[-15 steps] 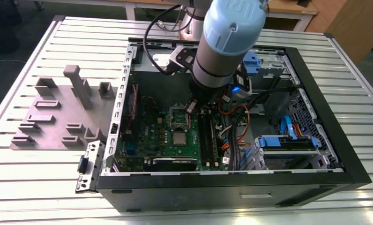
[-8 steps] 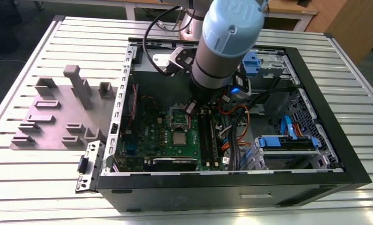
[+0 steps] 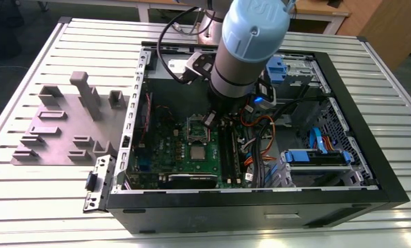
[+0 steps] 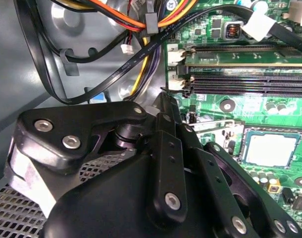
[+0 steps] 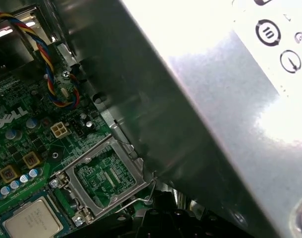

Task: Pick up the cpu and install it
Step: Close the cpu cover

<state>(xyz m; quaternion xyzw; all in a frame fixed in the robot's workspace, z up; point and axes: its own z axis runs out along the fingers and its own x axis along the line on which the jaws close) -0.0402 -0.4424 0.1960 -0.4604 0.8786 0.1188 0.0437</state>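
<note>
Arm reaches down, gripper (image 3: pixel 216 120) off to the side of the cpu (image 3: pixel 198 152)

The exterior view looks down from high up at an open computer case (image 3: pixel 261 129) lying on a slatted surface (image 3: pixel 54 206), taking in the whole case and the arm (image 3: pixel 250 46) reaching into it. Both wrist views sit close inside the case. The second wrist view faces the green motherboard (image 4: pixel 240 106) past the black tool (image 4: pixel 161 198). The first wrist view looks along a grey metal wall (image 5: pixel 215 124). Both share the cpu (image 4: pixel 271 148) (image 5: pixel 32 223), which the exterior view also catches (image 3: pixel 199 153).
</note>
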